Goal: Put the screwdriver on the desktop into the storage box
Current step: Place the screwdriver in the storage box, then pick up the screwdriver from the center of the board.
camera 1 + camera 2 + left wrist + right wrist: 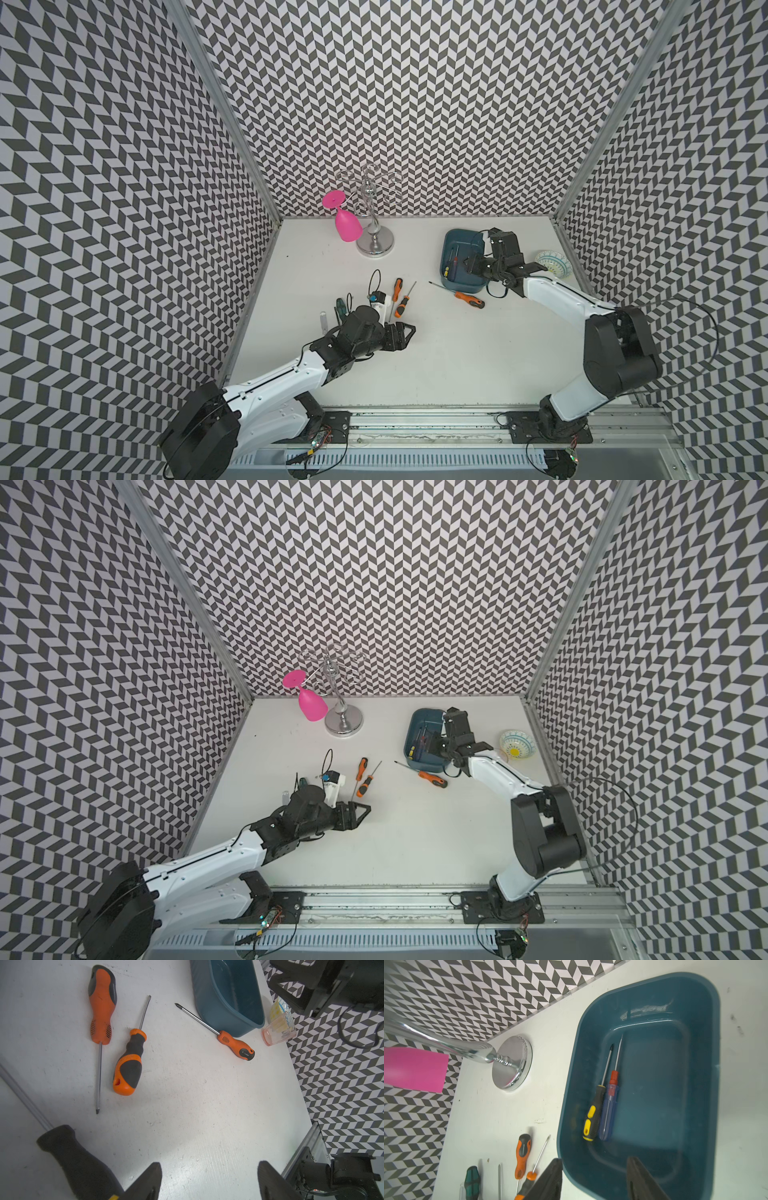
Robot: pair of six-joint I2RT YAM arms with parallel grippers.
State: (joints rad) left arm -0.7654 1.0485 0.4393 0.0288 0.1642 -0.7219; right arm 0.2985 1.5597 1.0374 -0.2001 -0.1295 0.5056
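Observation:
The dark teal storage box (459, 242) (420, 721) (664, 1059) stands at the back right of the white desktop (457, 353). Inside it lie a black-and-yellow screwdriver (593, 1113) and a blue-handled one (610, 1105). My right gripper (473, 265) (595, 1161) hovers over the box's near end, open, nothing between its fingers. Three orange screwdrivers lie on the desktop: two side by side (397, 286) (402, 307) (101, 1007) (129, 1064), one next to the box (469, 299) (234, 1045). My left gripper (405, 334) (209, 1167) is open and empty just below the pair.
A green-handled screwdriver (341, 309) (472, 1182) lies left of my left wrist, and a dark-handled tool (74, 1159) sits close beside one left finger. A pink glass (347, 224) hangs on a chrome rack (375, 243) at the back. A patterned bowl (552, 264) and a small clear glass (278, 1030) stand right of the box.

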